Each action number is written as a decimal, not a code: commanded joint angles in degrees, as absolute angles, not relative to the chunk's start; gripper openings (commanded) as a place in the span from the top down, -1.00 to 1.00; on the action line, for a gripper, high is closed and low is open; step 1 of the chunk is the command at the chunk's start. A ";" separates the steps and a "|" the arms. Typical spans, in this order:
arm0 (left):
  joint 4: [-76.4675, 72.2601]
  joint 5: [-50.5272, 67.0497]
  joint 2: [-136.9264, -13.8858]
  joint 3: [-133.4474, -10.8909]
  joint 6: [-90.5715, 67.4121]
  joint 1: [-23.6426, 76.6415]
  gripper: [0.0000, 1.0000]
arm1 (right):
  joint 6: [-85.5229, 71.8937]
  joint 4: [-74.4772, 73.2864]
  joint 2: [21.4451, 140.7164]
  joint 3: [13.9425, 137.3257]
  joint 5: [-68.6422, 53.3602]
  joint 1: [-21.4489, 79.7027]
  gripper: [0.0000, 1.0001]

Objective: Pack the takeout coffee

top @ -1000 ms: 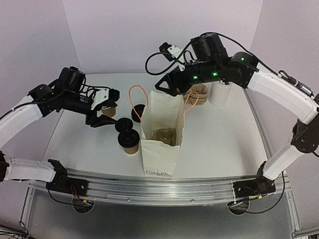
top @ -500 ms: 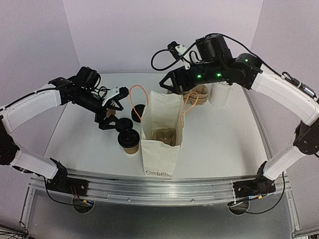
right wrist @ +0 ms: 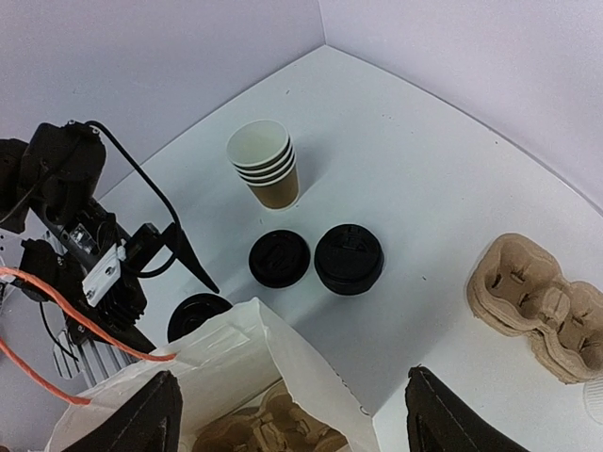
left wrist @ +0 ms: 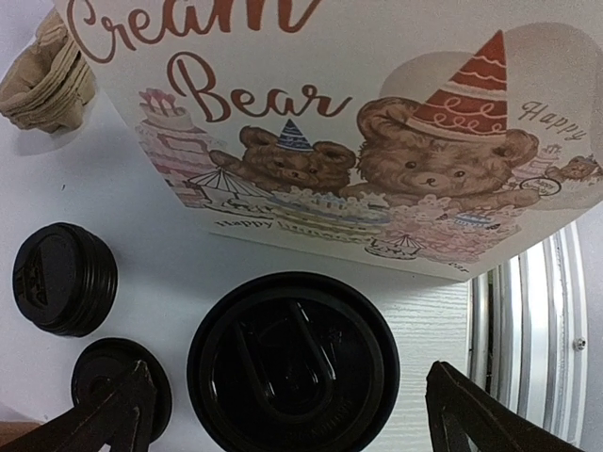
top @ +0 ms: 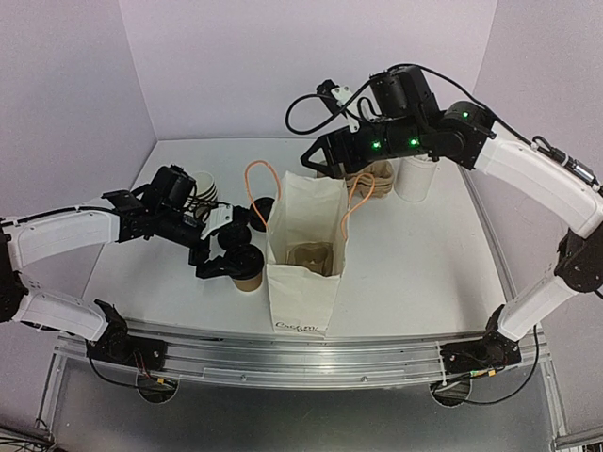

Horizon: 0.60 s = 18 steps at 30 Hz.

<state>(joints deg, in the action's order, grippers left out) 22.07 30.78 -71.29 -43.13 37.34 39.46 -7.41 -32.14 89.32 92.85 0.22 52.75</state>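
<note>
Takeout coffee (top: 250, 279): a brown paper cup with a black lid, upright on the bench (top: 415, 254), just beside the left wall of the white paper bag (top: 303, 282).

Left claw (left wrist: 289, 367): spread wide, one finger on either side of the lid, pinching nothing. The wrist view shows a gap between each finger and the lid's rim.

Bag: open at the top, with orange cord handles and a bear print on its side. A moulded pulp carrier (right wrist: 283, 419) lies inside it.

Behind the cup: a single black lid (right wrist: 279, 258), a stack of black lids (right wrist: 349, 258) and, farther back, nested lidless cups (right wrist: 264, 165).

Right claw (top: 316, 160): spread and empty, above the bag's rear edge.

Behind the bag: a stack of pulp carriers (right wrist: 532, 306) next to a white cylinder (top: 415, 177).
</note>
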 commanded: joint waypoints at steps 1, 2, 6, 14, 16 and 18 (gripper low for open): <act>16.06 34.53 -69.46 -40.92 37.76 38.54 -0.99 | -7.73 -30.76 87.83 92.26 -0.71 52.94 -0.53; 15.74 34.97 -69.20 -40.40 37.82 38.42 -0.99 | -7.72 -30.76 87.88 92.20 -0.78 52.98 -0.53; 15.73 34.93 -70.99 -39.95 36.87 38.32 -0.99 | -7.44 -30.76 88.27 92.25 -1.04 52.96 -0.53; 13.45 36.43 -72.74 -39.26 37.25 38.14 -0.99 | -7.38 -30.76 88.55 91.89 -1.61 52.98 -0.52; 14.84 37.76 -73.25 -39.28 38.12 38.14 -0.99 | -7.38 -30.76 88.51 91.76 -1.53 52.96 -0.53; 14.50 37.34 -73.75 -38.91 37.33 38.14 -0.99 | -7.42 -30.76 88.48 91.70 -1.57 52.95 -0.52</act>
<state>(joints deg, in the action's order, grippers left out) 15.55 35.09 -72.62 -39.05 37.51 38.44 -7.40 -32.12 89.32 92.24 -0.72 52.75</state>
